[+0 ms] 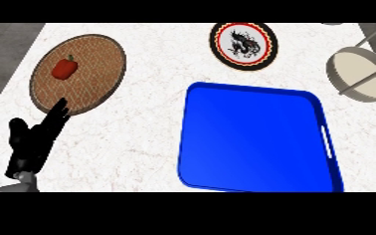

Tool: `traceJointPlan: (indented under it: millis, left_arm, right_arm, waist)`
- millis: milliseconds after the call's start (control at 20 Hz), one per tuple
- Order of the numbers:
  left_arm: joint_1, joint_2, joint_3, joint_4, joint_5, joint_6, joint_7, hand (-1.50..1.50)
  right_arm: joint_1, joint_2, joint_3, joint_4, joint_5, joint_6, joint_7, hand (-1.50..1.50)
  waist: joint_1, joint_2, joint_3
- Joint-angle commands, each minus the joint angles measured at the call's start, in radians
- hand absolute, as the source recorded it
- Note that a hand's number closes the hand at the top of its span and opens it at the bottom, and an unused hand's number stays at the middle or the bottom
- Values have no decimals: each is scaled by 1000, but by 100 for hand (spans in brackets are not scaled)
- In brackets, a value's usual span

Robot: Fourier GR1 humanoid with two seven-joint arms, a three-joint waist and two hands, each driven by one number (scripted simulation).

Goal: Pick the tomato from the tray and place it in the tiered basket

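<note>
Lit brightly and evenly across the white tabletop (147,144), with little shading anywhere. Lighter sheen on the lower left part of the blue tray (249,139), deepening to darker blue along its top and right rim. Thin dark edge around the brown round plate (95,79) at upper left. Black left hand (33,142) at lower left nearly featureless against the pale surface. Dimmer grey in the far upper left corner.

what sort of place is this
Most likely a kitchen counter: a pale marbled worktop holding a blue serving tray, a patterned round plate and a woven mat.
</note>
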Motion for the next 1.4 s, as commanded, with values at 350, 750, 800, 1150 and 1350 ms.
traceJointPlan:
  millis: [350, 750, 800, 1150, 1350]
  left_arm:
    - [20, -14, -16, -66, -3, 5, 36, 0]
    - [10, -23, -16, -17, -26, 17, -24, 0]
    - [36, -37, -29, -30, -23, 11, -11, 0]
    - [-42, 2, 12, 20, -5, 3, 6, 0]
    - [4, -15, -10, -31, -13, 4, 18, 0]
  right_arm:
    - [-104, -153, 160, 170, 208, 160, -101, 150]
    - [-119, -174, 193, 251, 256, 213, -159, 150]
    - [-164, -155, 204, 256, 271, 247, -123, 150]
    - [-155, -180, 121, 378, 193, 472, 1, -150]
    - [-118, -198, 96, 383, 167, 480, 100, -150]
  waist:
    - [12, -5, 3]
    - [11, -1, 3]
    - [27, 1, 3]
    - [8, 3, 2]
    - [11, -2, 4]
